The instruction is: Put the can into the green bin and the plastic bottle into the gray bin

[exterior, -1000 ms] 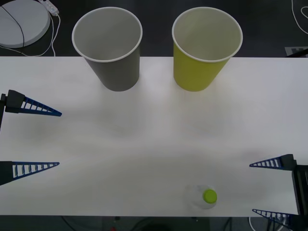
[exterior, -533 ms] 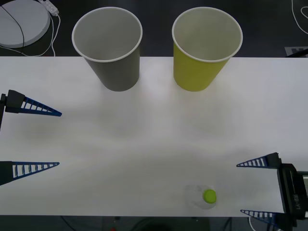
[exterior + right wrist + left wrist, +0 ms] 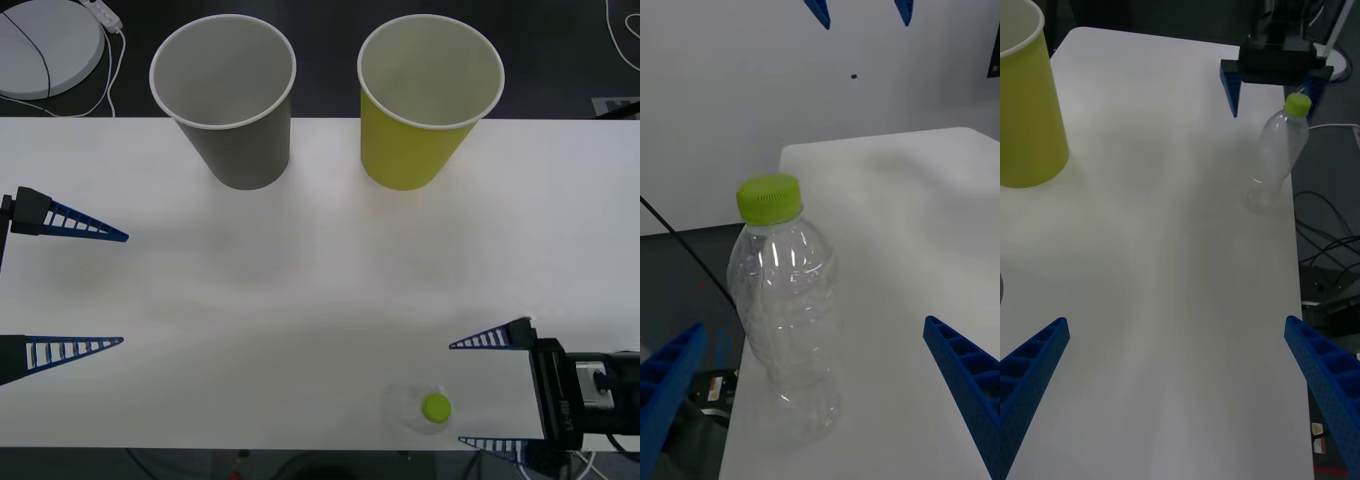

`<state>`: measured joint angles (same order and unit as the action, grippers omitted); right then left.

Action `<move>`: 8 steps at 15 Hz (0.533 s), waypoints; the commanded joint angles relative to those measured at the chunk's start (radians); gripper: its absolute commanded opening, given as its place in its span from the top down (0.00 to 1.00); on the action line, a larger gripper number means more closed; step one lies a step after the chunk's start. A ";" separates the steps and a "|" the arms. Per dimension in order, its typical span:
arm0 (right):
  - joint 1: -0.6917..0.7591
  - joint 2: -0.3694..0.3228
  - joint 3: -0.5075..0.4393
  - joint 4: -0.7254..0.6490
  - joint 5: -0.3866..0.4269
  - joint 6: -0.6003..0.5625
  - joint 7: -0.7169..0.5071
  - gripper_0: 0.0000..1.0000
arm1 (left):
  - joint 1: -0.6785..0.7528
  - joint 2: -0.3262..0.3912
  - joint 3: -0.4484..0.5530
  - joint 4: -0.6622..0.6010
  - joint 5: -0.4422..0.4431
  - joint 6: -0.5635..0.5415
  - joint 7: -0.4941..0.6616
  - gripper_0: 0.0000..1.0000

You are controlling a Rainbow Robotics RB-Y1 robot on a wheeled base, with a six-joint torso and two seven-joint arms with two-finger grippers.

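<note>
Where the plastic bottle (image 3: 786,307) stands upright, the right claw (image 3: 462,392) gapes beside it.

A lab or office-style test room. A plain white desk (image 3: 320,280) stands on dark flooring, with loose cables (image 3: 1330,247) trailing beneath its edge, a round white device (image 3: 45,40) with a cord behind, and bare gray walls (image 3: 752,90).
</note>
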<state>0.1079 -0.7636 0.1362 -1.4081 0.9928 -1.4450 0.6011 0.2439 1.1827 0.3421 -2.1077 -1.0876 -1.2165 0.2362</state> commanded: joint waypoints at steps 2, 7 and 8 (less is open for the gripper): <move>-0.030 0.000 0.080 0.000 -0.009 0.049 0.022 0.00 | 0.000 0.000 0.000 0.000 0.000 0.000 0.000 0.00; -0.062 0.000 0.151 0.000 -0.011 0.081 0.045 0.00 | 0.000 0.000 0.000 0.000 0.000 0.000 0.000 0.00; -0.066 0.001 0.161 0.000 -0.011 0.089 0.049 0.00 | 0.000 0.000 0.000 0.000 0.000 0.000 0.000 0.00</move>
<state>0.0451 -0.7635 0.2897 -1.4081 0.9819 -1.3620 0.6469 0.2439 1.1827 0.3421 -2.1077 -1.0876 -1.2165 0.2362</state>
